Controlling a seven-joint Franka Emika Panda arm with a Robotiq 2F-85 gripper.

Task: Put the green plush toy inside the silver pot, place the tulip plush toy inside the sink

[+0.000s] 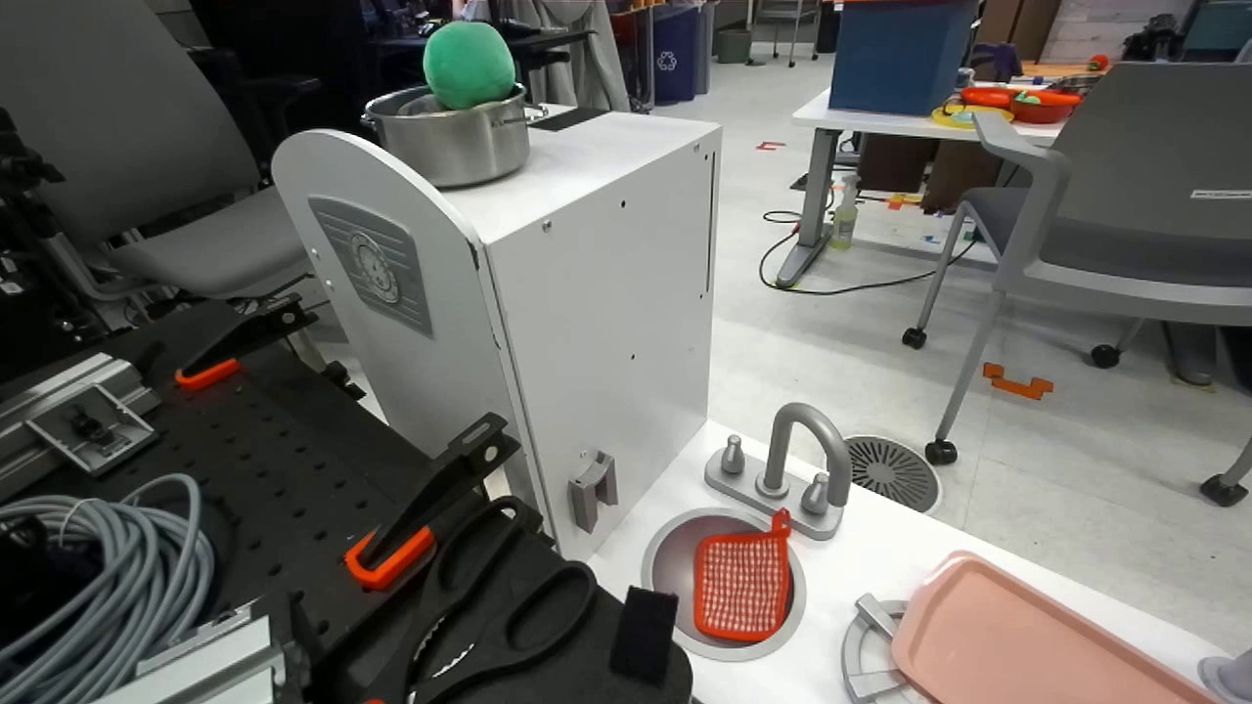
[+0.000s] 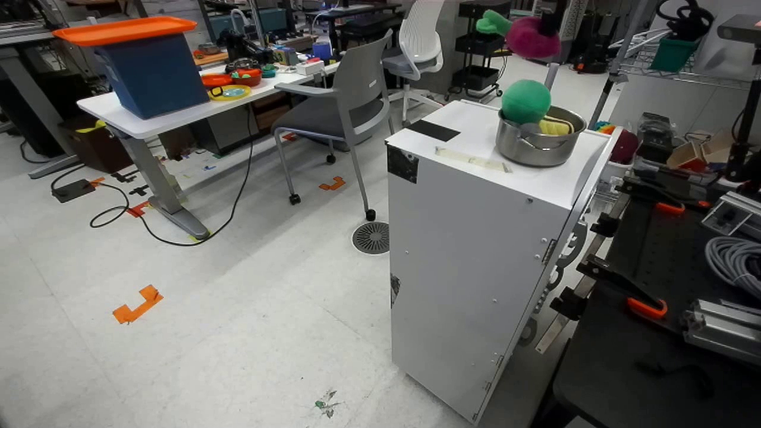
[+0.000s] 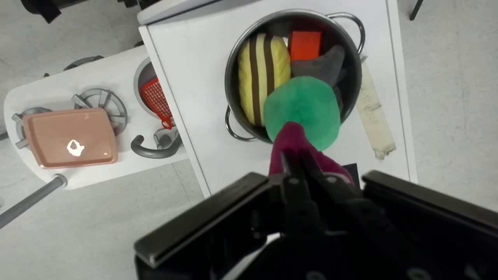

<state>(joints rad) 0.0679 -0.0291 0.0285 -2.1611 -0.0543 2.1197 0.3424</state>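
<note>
"What are you squeezing?"
"My end effector [image 3: 296, 155] pinches the soft magenta-and-green tulip plush toy [image 2: 530, 40]."
"The round green plush ball [image 2: 526, 101]?"
"Below my end effector, poking out of the shiny round steel pot [image 1: 455, 147]."

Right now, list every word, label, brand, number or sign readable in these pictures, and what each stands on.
No words, brands or numbers are readable.
Recycling sign, arrows only: on the blue bin.
Tape strip on the white cabinet: faint writing, too blurred to read.
White label on the grey chair: too small to read.
Round dial on the cabinet: markings too small to read.
</note>
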